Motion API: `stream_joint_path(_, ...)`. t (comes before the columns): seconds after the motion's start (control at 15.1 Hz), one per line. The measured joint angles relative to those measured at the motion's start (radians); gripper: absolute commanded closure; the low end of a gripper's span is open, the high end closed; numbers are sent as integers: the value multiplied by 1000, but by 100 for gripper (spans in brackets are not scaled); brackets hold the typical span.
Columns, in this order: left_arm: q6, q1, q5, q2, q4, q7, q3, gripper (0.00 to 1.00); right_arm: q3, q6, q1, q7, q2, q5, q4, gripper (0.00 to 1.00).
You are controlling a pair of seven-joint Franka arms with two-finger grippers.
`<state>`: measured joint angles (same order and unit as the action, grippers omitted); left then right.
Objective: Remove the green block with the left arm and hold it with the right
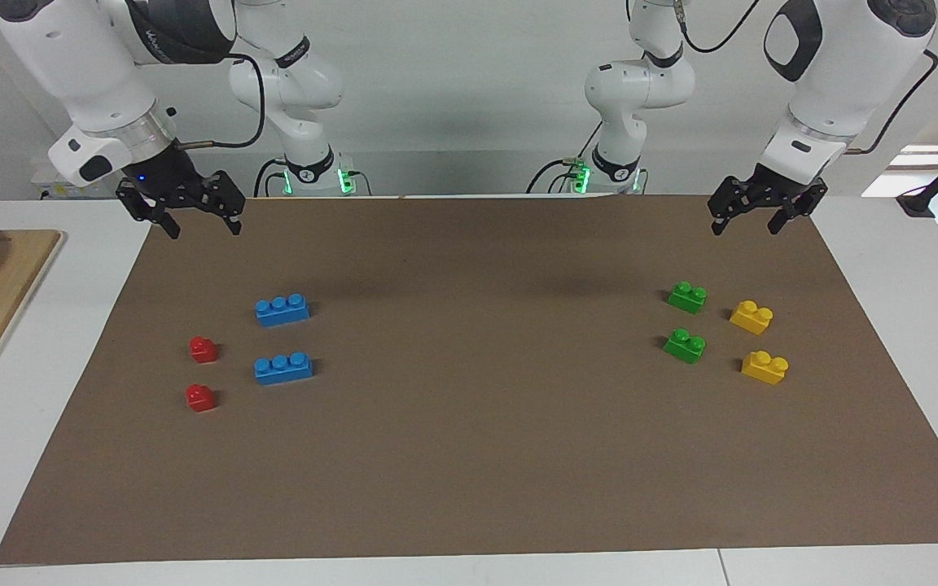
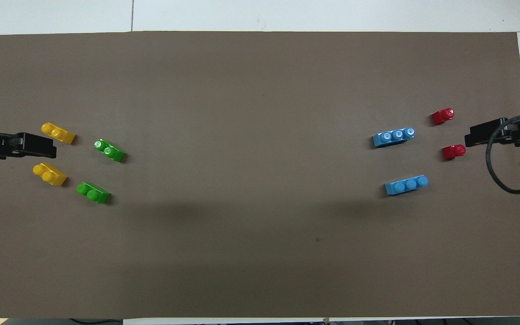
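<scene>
While both arms hang raised with nothing in their jaws, the green bricks lie untouched on the brown surface [image 1: 469,456].

Nearest the robots, the left gripper [image 1: 750,221] and the right gripper [image 1: 202,221] hover over the mat's edge, jaws spread apart — the overhead view cuts off most of each arm. One green block [image 1: 687,296] — small, bright, two round studs — sits at the left arm's end beside a yellow brick [image 1: 751,317]; its twin [image 1: 685,345] lies farther out.
</scene>
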<state>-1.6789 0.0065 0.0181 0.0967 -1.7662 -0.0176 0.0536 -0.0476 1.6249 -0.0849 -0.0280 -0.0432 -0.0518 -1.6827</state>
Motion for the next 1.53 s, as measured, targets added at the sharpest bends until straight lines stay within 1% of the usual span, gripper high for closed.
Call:
stream_joint_path(0.2,4,0,0,7,0,0,-1,0,-1,-1,11,0,2,30,0,0)
stream_joint_path(0.6,4,0,0,8,0,0,-1,0,-2,-4,15,0,2,44,0,0)
stream_joint_path(1.0,4,0,0,8,0,0,-1,0,-2,-5,15,-15,2,86,0,0)
stream_joint_path(1.53,4,0,0,10,0,0,1,0,-2,-5,15,-23,2,88,0,0)
